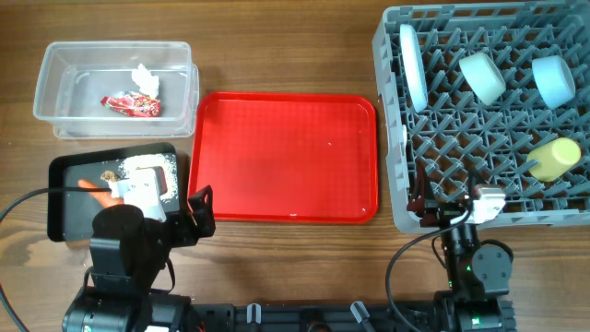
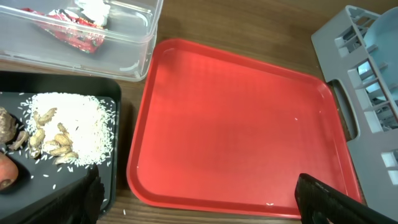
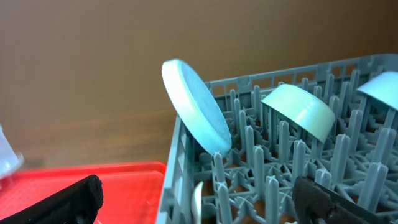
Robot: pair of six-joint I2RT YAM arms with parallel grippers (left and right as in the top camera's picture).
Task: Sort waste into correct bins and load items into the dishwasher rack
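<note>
The clear tub (image 1: 55, 92) holds the red wrapper (image 1: 132, 106) and white tissue (image 1: 146, 80). The black tray (image 1: 64, 212) holds rice (image 1: 152, 167), a carrot (image 1: 92, 184) and a brown lump (image 1: 111, 174). The grey rack (image 1: 392, 120) holds the plate (image 1: 411, 66) on edge, two bowls (image 1: 482, 77) (image 1: 553, 80) and the yellow cup (image 1: 555, 159). The white spoon (image 3: 198, 198) stands at the rack's left side. My left gripper (image 2: 199, 208) is open and empty over the black tray's right side. My right gripper (image 3: 199, 211) is open and empty at the rack's front left corner.
The large red serving tray (image 1: 286, 157) lies between the bins and the rack, with a few rice grains on it. A loose grain lies on the wood by the black tray (image 2: 112, 180). Cables run along the table's front edge.
</note>
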